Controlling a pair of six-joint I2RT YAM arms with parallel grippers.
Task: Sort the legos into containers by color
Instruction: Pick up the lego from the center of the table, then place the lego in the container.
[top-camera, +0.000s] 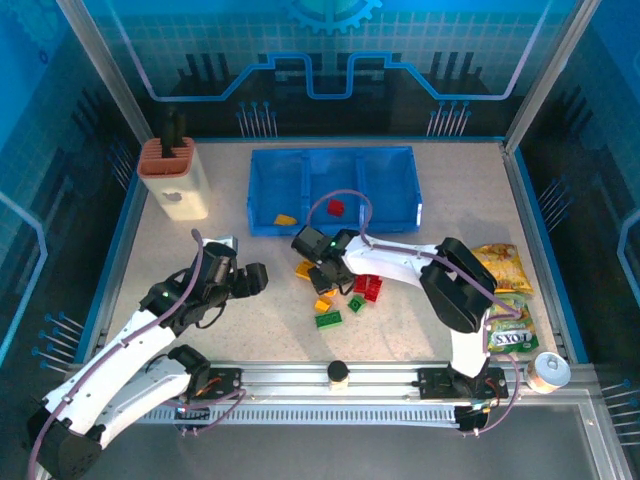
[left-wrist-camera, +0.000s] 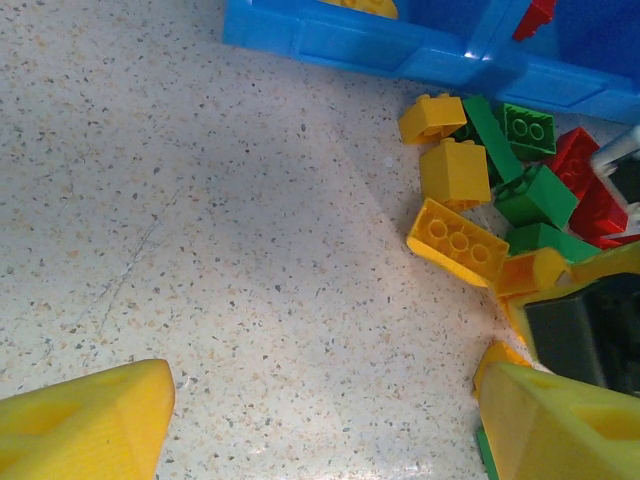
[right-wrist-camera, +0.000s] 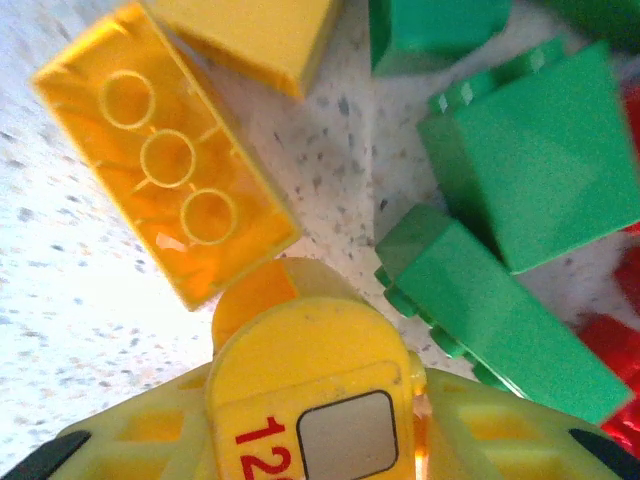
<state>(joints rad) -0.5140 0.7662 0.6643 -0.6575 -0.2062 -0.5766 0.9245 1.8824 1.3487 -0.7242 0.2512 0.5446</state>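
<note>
The legos lie in a loose pile in front of the blue tray (top-camera: 400, 190): yellow (top-camera: 304, 268), green (top-camera: 328, 319) and red (top-camera: 367, 287) bricks. One yellow brick (top-camera: 286, 219) rests in the tray's left compartment and a red one (top-camera: 336, 208) in the middle compartment. My right gripper (right-wrist-camera: 315, 400) is down in the pile, shut on a rounded yellow lego printed with red digits. Beside it lie a long yellow brick (right-wrist-camera: 165, 150) and green bricks (right-wrist-camera: 500, 320). My left gripper (left-wrist-camera: 320, 430) hovers open over bare table left of the pile (left-wrist-camera: 457, 241), nothing between its fingers.
A beige holder with an orange ribbed top (top-camera: 173, 178) stands at the back left. Yellow snack bags (top-camera: 505, 270) lie along the right edge, with a small round tin (top-camera: 549, 372) at the front right. The tray's front wall (left-wrist-camera: 380, 45) sits just beyond the pile.
</note>
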